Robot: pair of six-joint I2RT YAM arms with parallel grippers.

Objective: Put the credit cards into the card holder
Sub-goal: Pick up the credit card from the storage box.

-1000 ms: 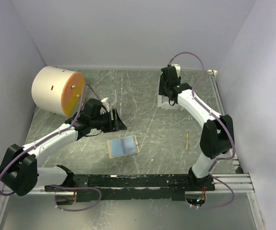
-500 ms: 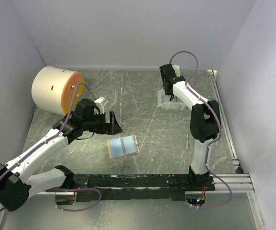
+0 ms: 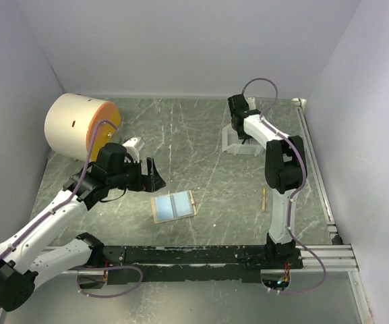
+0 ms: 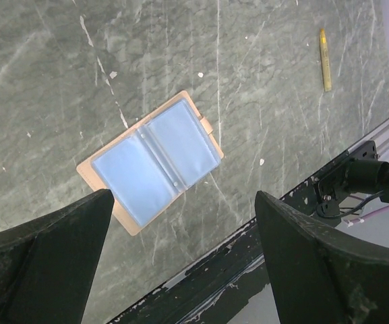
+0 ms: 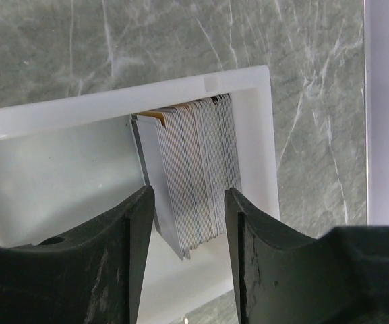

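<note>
The card holder [image 3: 173, 206] lies open and flat on the table, tan with pale blue pockets up; it also shows in the left wrist view [image 4: 150, 158]. My left gripper [image 3: 150, 174] is open and empty, hovering above and to the left of it [image 4: 184, 199]. The credit cards [image 5: 194, 162] stand on edge as a grey stack in the right end of a white tray [image 5: 59, 175]. My right gripper [image 5: 189, 196] is open, pointing down over the tray [image 3: 240, 145], one finger on each side of the stack. I cannot see it touching the cards.
A big cream cylinder with an orange face [image 3: 79, 127] lies at the back left. A thin yellow stick [image 3: 263, 197] lies right of the card holder, also in the left wrist view [image 4: 325, 59]. The black base rail [image 3: 201, 255] runs along the near edge.
My left gripper has drawn back to the left and up, away from the card holder. My right arm has folded upright, its gripper staying over the white tray.
</note>
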